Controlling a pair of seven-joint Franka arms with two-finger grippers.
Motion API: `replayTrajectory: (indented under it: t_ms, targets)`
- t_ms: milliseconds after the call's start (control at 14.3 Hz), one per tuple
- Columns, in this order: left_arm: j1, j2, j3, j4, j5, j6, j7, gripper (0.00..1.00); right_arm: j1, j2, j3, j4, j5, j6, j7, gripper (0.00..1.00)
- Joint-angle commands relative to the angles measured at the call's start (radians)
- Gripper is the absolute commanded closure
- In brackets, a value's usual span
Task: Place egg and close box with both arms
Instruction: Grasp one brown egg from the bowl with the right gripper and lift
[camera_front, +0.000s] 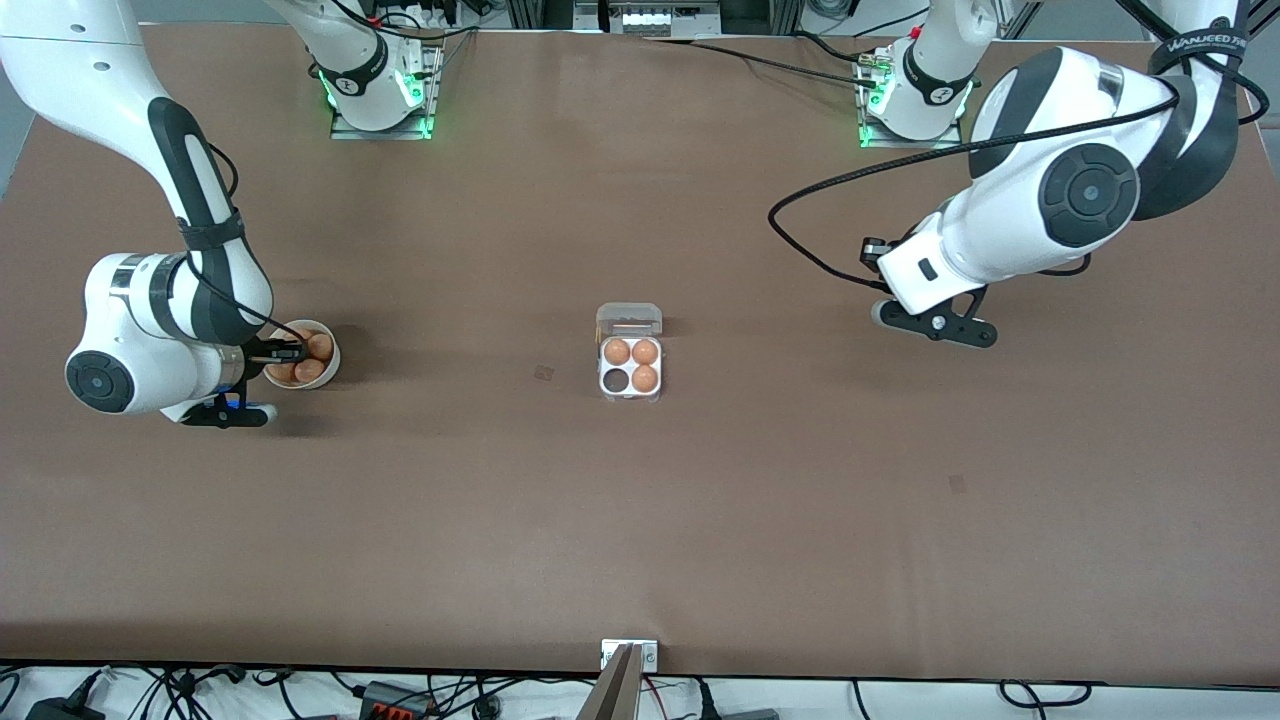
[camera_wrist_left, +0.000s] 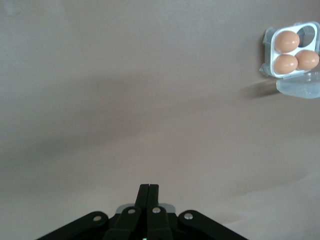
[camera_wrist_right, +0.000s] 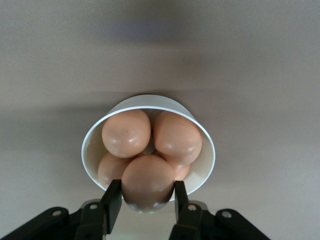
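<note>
**Brown eggs in the bowl, one between your right fingers**

Brown tabletop (camera_front: 640, 520) carries everything you need to watch. Your right arm (camera_front: 190, 290) comes from its base at the top of the front view, bends at the elbow and folds down toward its own end of the table, so the wrist sits low beside the white bowl (camera_front: 327, 345). Your right gripper (camera_wrist_right: 144, 200) is over that bowl, and its two black fingers (camera_wrist_right: 112, 199) press on either side of a brown egg (camera_wrist_right: 148, 182), the uppermost of the pile. At least three more eggs lie in the bowl around it.

Your left arm (camera_front: 1050, 200) reaches from its base and hangs above bare table toward its own end, the forearm angled downward and the wrist tipped toward the middle. Your left gripper (camera_wrist_left: 149, 192) has its fingers pressed together with nothing between them; this arm waits.

Look for the box (camera_front: 630, 370) near the middle of the table, between the two grippers and well apart from both. Its clear lid (camera_front: 629, 319) is swung back and lies open on the side farther from the front camera. Three of the four cells hold brown eggs; the fourth, on the nearer row toward the right arm's end, shows dark and unfilled.
</note>
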Motion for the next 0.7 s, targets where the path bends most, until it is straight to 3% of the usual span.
replayTrajectory:
  t_ms: [0,210,419,629]
  targets:
    - [0.021,-0.020,0.001,0.006,0.001,0.001,-0.001,0.99,-0.006,0.000,0.007,0.011,-0.003,-0.013,0.004,0.72]
    - [0.026,-0.041,0.010,0.006,0.018,-0.001,-0.001,0.99,-0.001,-0.008,0.007,0.040,-0.003,-0.025,-0.009,0.82]
    - [0.073,-0.058,0.007,0.053,0.081,-0.011,0.011,0.99,0.004,-0.011,0.012,0.165,0.012,-0.178,-0.008,0.83]
    - [0.082,-0.060,0.009,0.061,0.083,-0.021,0.016,0.99,0.011,-0.011,0.094,0.316,0.050,-0.248,-0.008,0.83]
